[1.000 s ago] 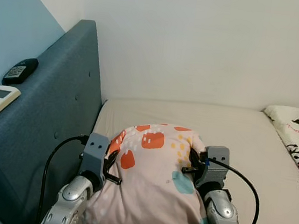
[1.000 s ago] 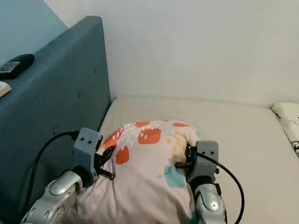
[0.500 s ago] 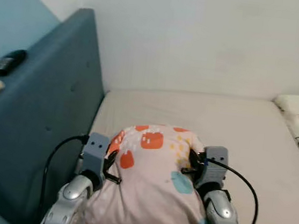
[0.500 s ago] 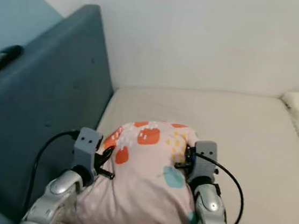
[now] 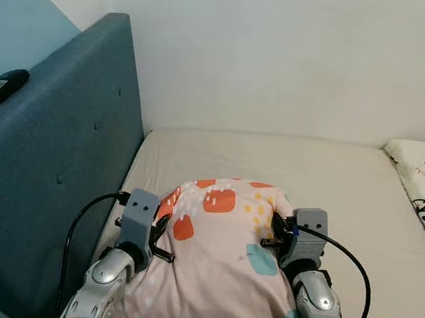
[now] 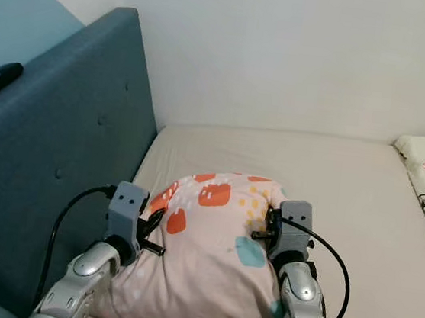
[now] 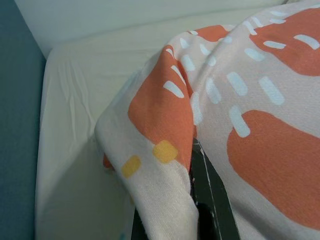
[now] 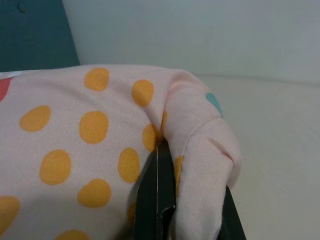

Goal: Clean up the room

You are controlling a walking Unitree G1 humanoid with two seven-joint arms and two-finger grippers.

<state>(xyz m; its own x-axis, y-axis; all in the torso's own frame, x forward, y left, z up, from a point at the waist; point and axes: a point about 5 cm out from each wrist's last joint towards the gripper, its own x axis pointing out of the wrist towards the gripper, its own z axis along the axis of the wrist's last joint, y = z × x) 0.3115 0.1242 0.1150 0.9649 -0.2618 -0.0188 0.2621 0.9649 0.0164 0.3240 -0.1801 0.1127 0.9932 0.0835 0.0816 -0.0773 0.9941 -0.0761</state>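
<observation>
My view has swung right since a second ago; the pillow (image 5: 220, 260) sits between my fingers as before. Left gripper (image 5: 159, 232) pinches its left edge beside the headboard (image 5: 51, 164), right gripper (image 5: 275, 231) its right corner. Bare mattress (image 5: 332, 188) lies beyond, up to the wall (image 5: 285, 60).

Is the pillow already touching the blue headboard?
No, the pillow sits between both grippers, with bare mattress between it and the headboard.
</observation>
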